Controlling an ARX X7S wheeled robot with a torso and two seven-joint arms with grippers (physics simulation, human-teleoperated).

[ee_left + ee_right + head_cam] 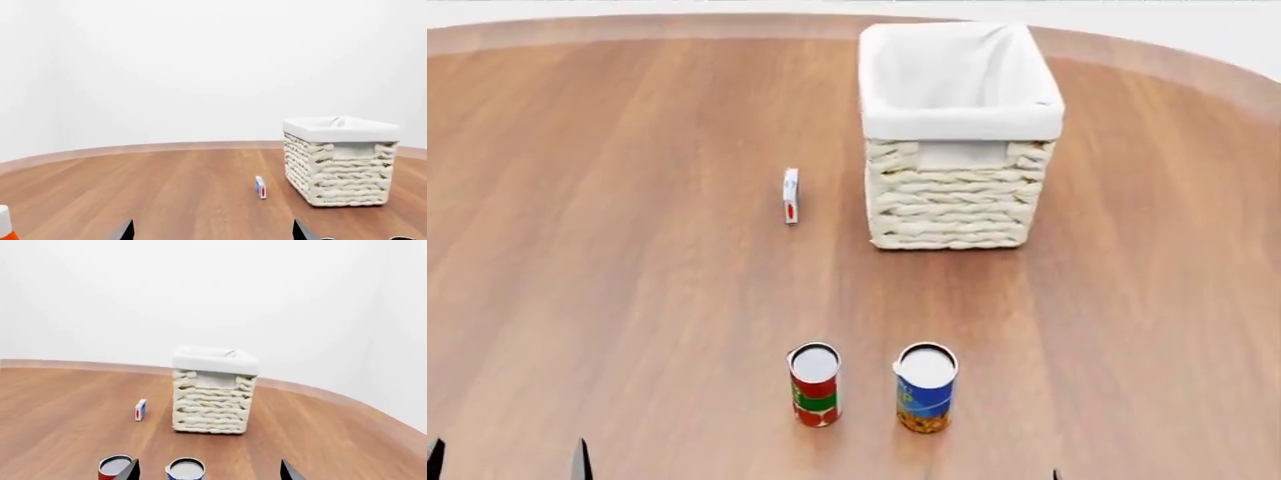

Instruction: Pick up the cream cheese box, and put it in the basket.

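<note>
The cream cheese box (790,196) is a small white carton with blue print and a red mark, standing on edge on the wooden table just left of the basket (958,190). The basket is cream wicker with a white liner. The box also shows in the left wrist view (260,187) and the right wrist view (140,410), with the basket beside it (340,172) (212,400). My left gripper (212,231) is open and empty, well short of the box; its tips show at the head view's near edge (507,460). My right gripper (209,471) is open and empty short of the cans.
A red-labelled can (814,385) and a blue-labelled can (926,388) stand upright side by side near the table's front, between my grippers and the basket. They show in the right wrist view (115,467) (185,470). A white and orange object (5,222) shows at the left wrist view's edge.
</note>
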